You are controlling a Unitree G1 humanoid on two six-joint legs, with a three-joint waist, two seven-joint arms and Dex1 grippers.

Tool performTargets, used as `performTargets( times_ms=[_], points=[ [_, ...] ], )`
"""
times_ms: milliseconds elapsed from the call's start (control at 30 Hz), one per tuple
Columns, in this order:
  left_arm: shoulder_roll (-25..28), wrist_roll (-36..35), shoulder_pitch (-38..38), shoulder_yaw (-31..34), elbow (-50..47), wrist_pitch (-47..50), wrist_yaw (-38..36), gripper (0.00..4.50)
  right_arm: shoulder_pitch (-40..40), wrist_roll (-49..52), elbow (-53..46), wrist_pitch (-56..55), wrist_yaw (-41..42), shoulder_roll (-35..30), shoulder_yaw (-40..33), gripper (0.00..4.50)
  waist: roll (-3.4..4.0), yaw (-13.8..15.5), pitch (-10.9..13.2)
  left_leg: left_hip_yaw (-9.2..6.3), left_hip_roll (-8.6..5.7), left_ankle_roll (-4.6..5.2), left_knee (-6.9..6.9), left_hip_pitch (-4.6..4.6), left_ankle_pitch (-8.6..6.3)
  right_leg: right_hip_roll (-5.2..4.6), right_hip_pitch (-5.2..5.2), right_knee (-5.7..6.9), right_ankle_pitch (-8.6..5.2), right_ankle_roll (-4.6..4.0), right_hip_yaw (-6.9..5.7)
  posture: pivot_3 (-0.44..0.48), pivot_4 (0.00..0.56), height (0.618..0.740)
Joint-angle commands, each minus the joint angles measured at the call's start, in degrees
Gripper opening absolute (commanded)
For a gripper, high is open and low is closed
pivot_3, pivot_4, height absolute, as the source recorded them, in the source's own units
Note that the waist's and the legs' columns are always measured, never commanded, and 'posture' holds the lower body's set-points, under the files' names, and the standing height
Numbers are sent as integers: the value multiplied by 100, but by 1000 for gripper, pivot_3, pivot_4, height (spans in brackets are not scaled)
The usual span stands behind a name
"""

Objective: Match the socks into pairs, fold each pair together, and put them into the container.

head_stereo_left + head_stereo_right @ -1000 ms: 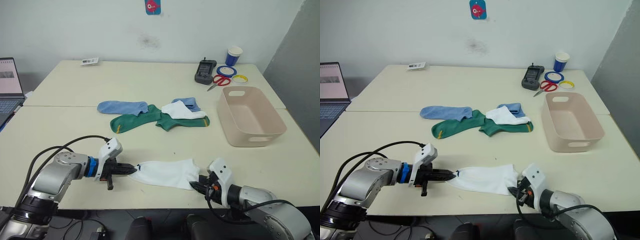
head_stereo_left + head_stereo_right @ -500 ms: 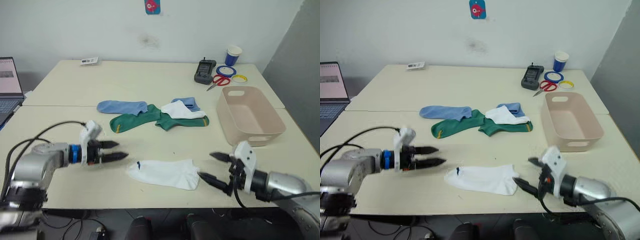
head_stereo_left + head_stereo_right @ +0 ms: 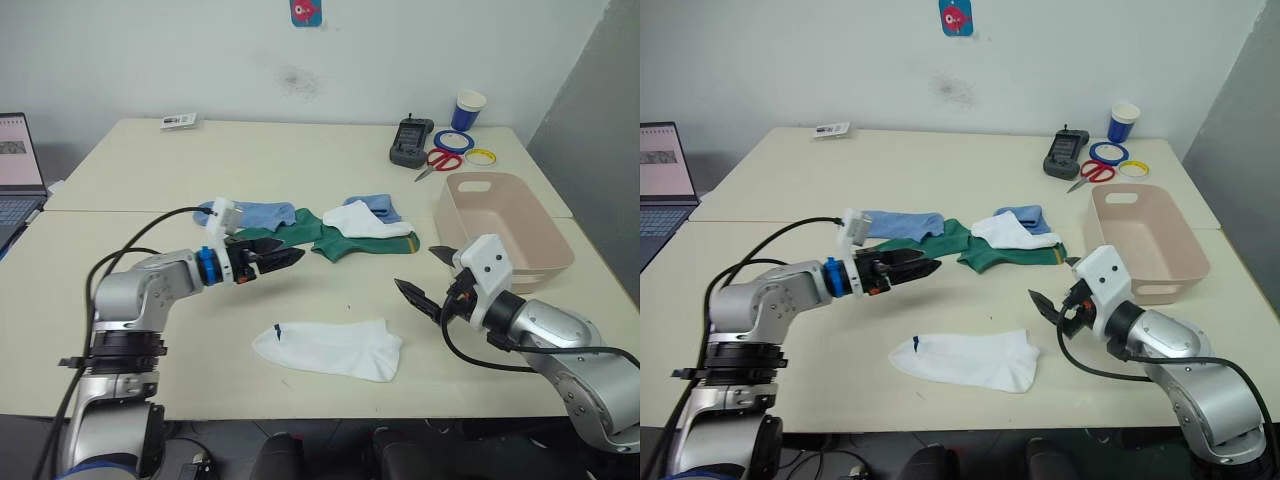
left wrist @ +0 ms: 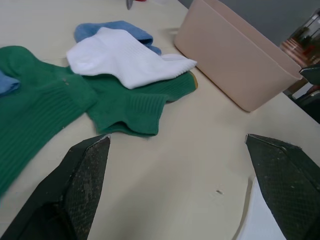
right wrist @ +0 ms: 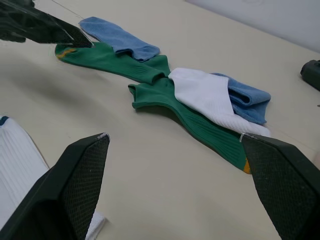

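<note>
The container [image 3: 503, 232] sits at the bench's [image 3: 150, 170] right side with nothing in it. One white sock [image 3: 330, 348] lies flat near the front edge, between the two grippers. The other socks [image 3: 318, 232] lie bunched mid-bench, green, blue and white overlapping. The left gripper [image 3: 285, 255], fingers apart, hovers just beside the green sock; the right gripper [image 3: 425, 278], fingers spread, hangs near the container, holding nothing.

An office or lab room: a plain cream worktop [image 3: 300, 160] against a bare white wall [image 3: 150, 50], an open laptop [image 3: 18, 165] at the far left, scissors [image 3: 436, 162], tape rolls [image 3: 453, 141] and a paper cup [image 3: 467, 110] at the far right.
</note>
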Motion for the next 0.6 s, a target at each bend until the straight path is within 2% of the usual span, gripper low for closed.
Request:
performTargets(
  times_ms=[33, 267, 367, 533, 600],
  points=[
    [89, 28, -127, 37, -116, -274, -62, 4493, -217, -268, -12, -104, -215, 65, 138, 4500, 0, -25, 0, 1, 1, 0, 0, 1, 0, 1, 0, 0, 0, 0, 2, 0, 150, 732],
    [485, 239, 55, 20, -419, -1382, -649, 4493, -1447, -945, 1405, -271, -480, 361, 546, 4500, 2, -35, 1, 5, 6, -1, -1, 8, 1, 5, -1, 3, 2, -4, 5, 0, 150, 732],
    [745, 275, 110, -7, -608, -1736, -1009, 4493, -2128, -1147, 2528, -358, -448, 629, 711, 4500, 2, -31, 1, 8, 7, -1, -1, 8, 1, 6, -1, 2, 5, -11, 7, 0, 150, 732],
    [933, 258, 119, -86, -694, -1955, -1363, 4493, -2695, -1419, 3723, -657, -277, 760, 844, 4500, 5, 20, 3, 6, 3, 0, -2, 0, 0, 3, -4, -3, 13, -26, 2, 0, 150, 732],
    [1059, 332, 166, -193, -808, -2214, -1652, 4493, -3090, -1582, 4662, -951, -132, 819, 936, 4500, 7, 3, 4, 10, 1, 0, -1, -2, 0, 2, -5, -5, 15, -28, 6, 0, 150, 732]
  ],
)
